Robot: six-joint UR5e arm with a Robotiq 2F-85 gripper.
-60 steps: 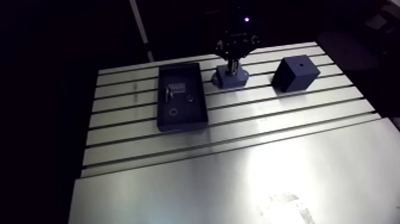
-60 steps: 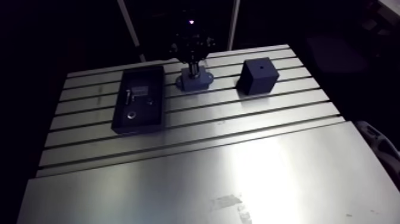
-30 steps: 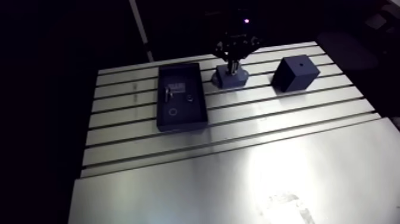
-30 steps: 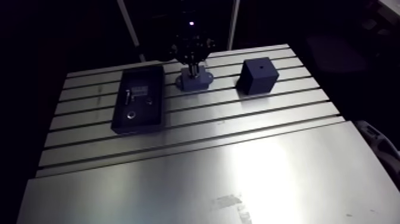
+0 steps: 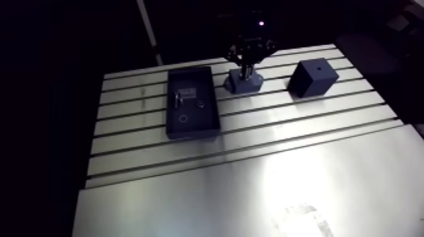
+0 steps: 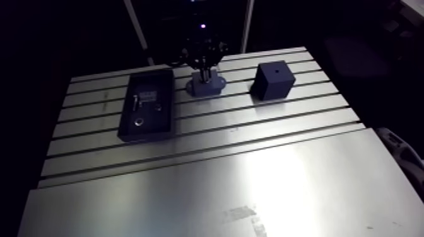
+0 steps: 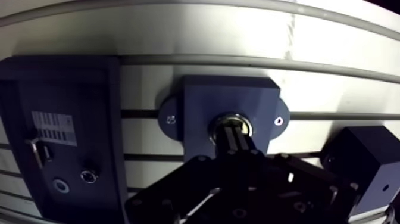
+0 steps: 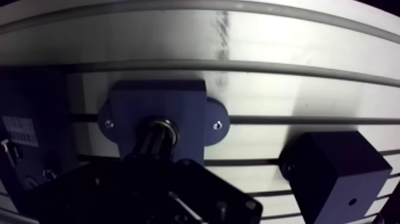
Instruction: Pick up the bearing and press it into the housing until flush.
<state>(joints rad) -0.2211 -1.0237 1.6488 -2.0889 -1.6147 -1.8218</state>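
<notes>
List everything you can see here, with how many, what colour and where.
table: one, silvery slotted aluminium, under everything.
tray: one, dark blue, beside the housing, on the side away from the cube.
small parts: about three, metallic, inside the tray.
label: one, white, on the tray floor.
housing: one, dark blue, between tray and cube.
bearing: one, silvery ring, sitting in the housing's bore.
cube: one, dark blue, small hole on top, apart from the housing.
pincer: one, black, fingers together, tips at the bearing.
</notes>
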